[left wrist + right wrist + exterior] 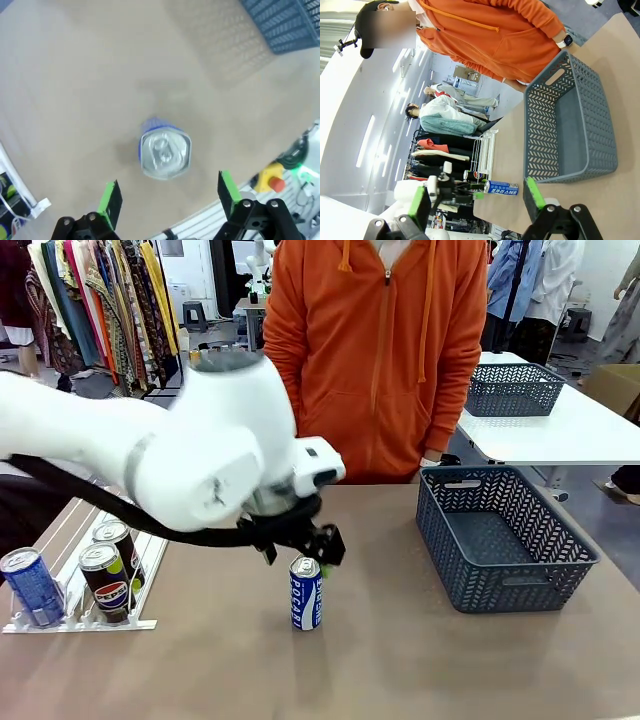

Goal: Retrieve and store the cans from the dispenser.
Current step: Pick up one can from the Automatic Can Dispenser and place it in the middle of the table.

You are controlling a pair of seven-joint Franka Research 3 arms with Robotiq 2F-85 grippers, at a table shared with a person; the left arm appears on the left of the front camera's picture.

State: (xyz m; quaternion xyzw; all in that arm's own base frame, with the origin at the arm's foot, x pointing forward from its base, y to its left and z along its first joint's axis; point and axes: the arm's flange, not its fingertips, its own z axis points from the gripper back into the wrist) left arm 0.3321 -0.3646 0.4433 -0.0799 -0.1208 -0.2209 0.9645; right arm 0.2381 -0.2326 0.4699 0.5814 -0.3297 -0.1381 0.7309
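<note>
Cans wait in two places in the front view: one blue can stands upright near the middle of the brown table, and three more cans sit in the white dispenser at 9 o'clock from it, well apart. The left gripper hangs just above the top of the blue can; from this side I cannot tell how wide it is. A dark grey basket rests at 3 o'clock of the can, and a person in an orange hoodie stands at the far side. In the left wrist view the can shows from above, at 12 o'clock of the gap; the green pads stand wide apart and touch nothing. In the right wrist view the right gripper is spread wide with nothing between its pads. The blue can appears sideways beyond them, on the table, and the basket lies at 1 o'clock of it, apart from it.
</note>
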